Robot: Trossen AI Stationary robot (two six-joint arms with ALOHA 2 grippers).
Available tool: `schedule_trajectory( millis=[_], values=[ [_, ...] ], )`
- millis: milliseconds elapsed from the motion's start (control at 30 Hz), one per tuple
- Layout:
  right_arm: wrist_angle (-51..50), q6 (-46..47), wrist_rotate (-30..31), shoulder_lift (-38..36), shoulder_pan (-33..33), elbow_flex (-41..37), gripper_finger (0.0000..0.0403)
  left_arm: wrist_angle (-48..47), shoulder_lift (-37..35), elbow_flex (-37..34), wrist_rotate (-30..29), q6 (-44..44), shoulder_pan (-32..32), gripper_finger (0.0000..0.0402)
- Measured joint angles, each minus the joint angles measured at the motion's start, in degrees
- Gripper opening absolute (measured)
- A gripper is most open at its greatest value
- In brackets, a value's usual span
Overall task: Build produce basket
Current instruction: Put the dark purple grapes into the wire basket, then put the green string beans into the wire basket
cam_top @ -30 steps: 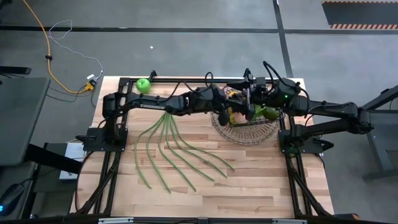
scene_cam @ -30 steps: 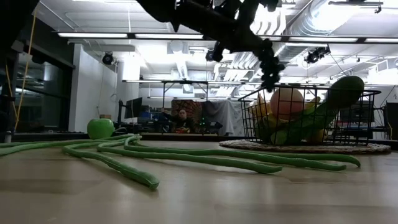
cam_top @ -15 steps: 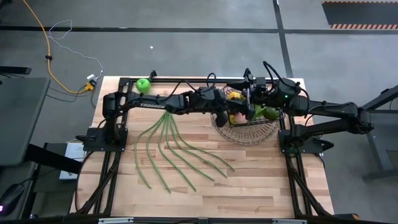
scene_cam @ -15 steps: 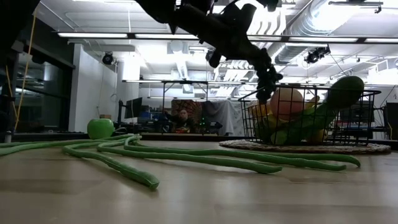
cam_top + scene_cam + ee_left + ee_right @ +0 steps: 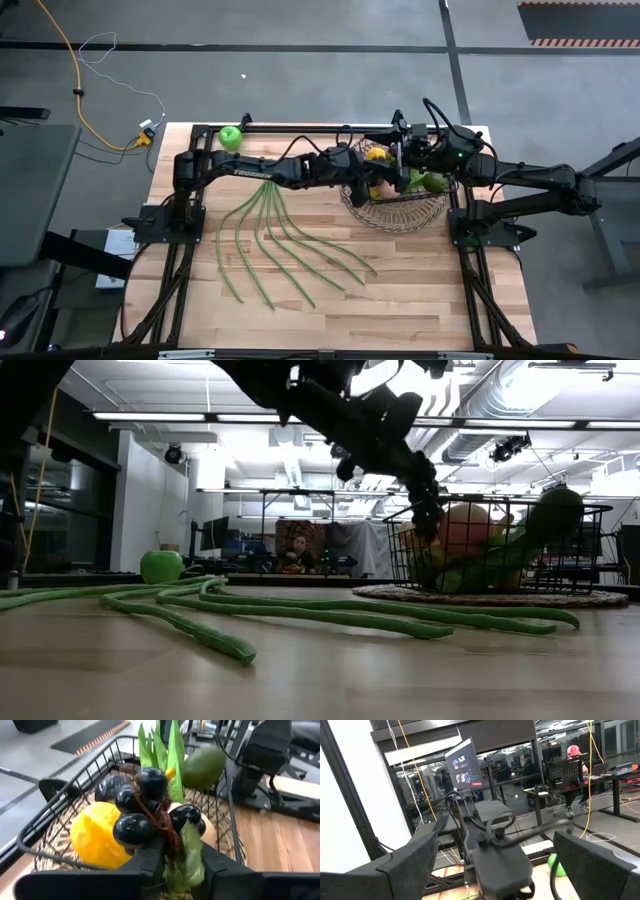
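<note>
The wire basket [image 5: 397, 216] stands on a woven mat at the table's far right, with a lemon [image 5: 95, 836], a pink peach [image 5: 464, 526], a green fruit [image 5: 202, 767] and leafy greens [image 5: 165, 746] in it. My left gripper [image 5: 183, 870] reaches in over its left rim [image 5: 100, 766], starting to open around the dark grapes [image 5: 144, 806]. My right gripper [image 5: 495, 870] stands open, raised over the basket's far left side, touching nothing. The long green beans [image 5: 280, 242] lie fanned out on the wood. A green apple [image 5: 231, 137] sits at the far left corner. My left gripper has the leafy stem end [image 5: 186, 851] of the grape bunch between its two opening fingers. The fingers slant down from the table's left, over the basket rim. The berries stick out ahead of the fingertips, just above the lemon and peach; whether they rest on these I cannot tell.
The basket's upright wire wall [image 5: 500, 510] rises around the fruit. Bare wood lies near the front edge and right of the beans [image 5: 300, 610]. A person sits at a desk in the room behind [image 5: 296, 550].
My left gripper has sunk and tipped downward toward the basket with the grapes. The bunch has come down from above the rim to about rim height, over the fruit inside.
</note>
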Motion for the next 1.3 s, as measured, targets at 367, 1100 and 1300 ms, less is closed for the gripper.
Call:
schedule_trajectory(
  millis=[367, 1100, 1300],
  values=[
    [0.04, 0.2, 0.02, 0.0, 0.0, 0.0, 0.0385, 2.21, 1.17, 0.32, -0.51, -0.45, 1.35, 0.0198],
    [-0.23, -0.81, 0.14, 0.0, 0.0, 0.0, 0.0385, -30.52, -9.14, 12.49, -3.95, 9.79, 11.14, 0.0275],
    [-0.43, -2.38, 1.03, 0.0, 0.0, 0.0, 0.0385, -33.58, -22.38, 7.11, 3.17, 2.42, 13.99, 0.0275]
  ],
)
